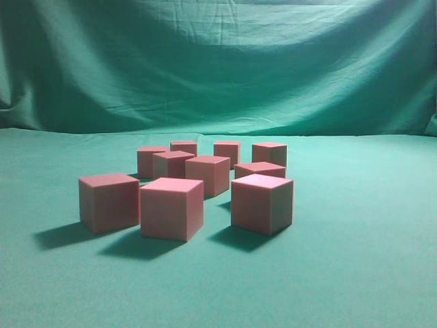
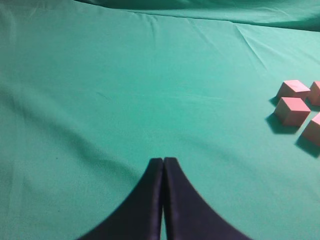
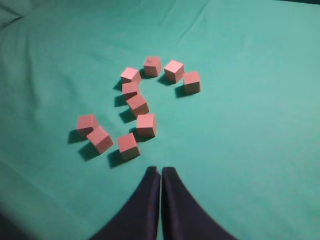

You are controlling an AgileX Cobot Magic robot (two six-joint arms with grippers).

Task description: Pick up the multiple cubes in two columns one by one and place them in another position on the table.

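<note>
Several pinkish-red cubes [image 1: 172,207] stand in a loose cluster on the teal-green table [image 1: 369,260] in the exterior view; no gripper shows there. In the right wrist view the cubes [image 3: 146,125] form a curved scatter ahead and left of my right gripper [image 3: 160,170], which is shut and empty above bare cloth. The nearest cube [image 3: 128,146] lies just ahead-left of its tips. My left gripper [image 2: 163,161] is shut and empty over bare cloth. A few cubes [image 2: 292,110] show at the right edge of the left wrist view, far from it.
A green cloth backdrop [image 1: 218,61] hangs behind the table. The cloth is wrinkled, with folds [image 2: 250,45] near the far edge in the left wrist view. Bare cloth [image 3: 260,130] lies right of the cubes.
</note>
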